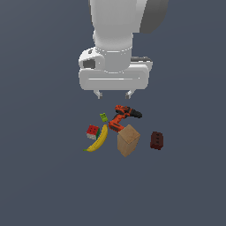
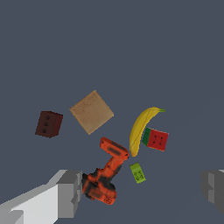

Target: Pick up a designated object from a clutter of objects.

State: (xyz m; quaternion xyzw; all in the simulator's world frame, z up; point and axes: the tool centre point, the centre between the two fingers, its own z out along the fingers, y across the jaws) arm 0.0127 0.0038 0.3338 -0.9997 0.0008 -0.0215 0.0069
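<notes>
A bare simulated test space, not a real room: a flat, featureless grey-blue worktop [image 1: 39, 185] fills both views with no walls or furniture. Below the hand [image 1: 113, 94], a power drill [image 1: 122, 117] and banana [image 1: 99, 139] look computer-rendered.

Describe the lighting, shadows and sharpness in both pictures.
Exterior view: flat, even light, no cast shadows under the banana or puzzle cube; everything sharp. Wrist view: likewise shadowless and glare-free, the open gripper as crisp as the drill.
</notes>
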